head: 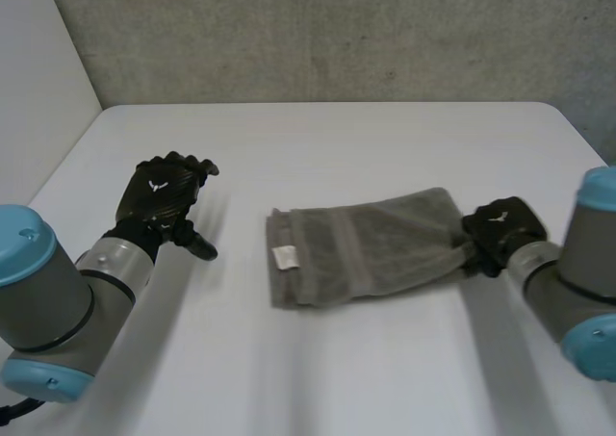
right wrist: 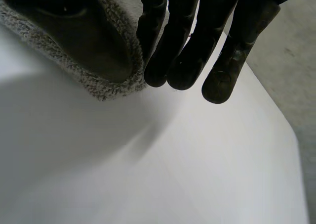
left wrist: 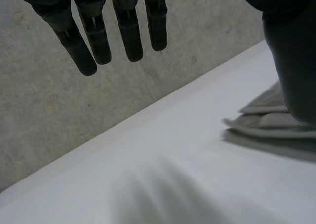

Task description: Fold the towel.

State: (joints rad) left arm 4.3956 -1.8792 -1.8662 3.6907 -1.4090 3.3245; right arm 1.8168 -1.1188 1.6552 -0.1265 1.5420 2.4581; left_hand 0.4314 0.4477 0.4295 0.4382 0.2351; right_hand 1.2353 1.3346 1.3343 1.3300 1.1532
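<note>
My towel (head: 371, 243) is grey with a white tag (head: 284, 256). My left hand (head: 164, 191) and right hand (head: 500, 226) are black. The counter (head: 337, 147) is white.

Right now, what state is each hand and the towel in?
left hand: open, fingers straight, apart from the towel.
right hand: shut on the towel's right end.
towel: folded in layers, lying on the table, right end lifted slightly.

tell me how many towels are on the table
1. The grey towel lies folded in the middle of the table, one end gripped by the right hand; the left hand is open, apart from it. Its layers could hide another.
</note>
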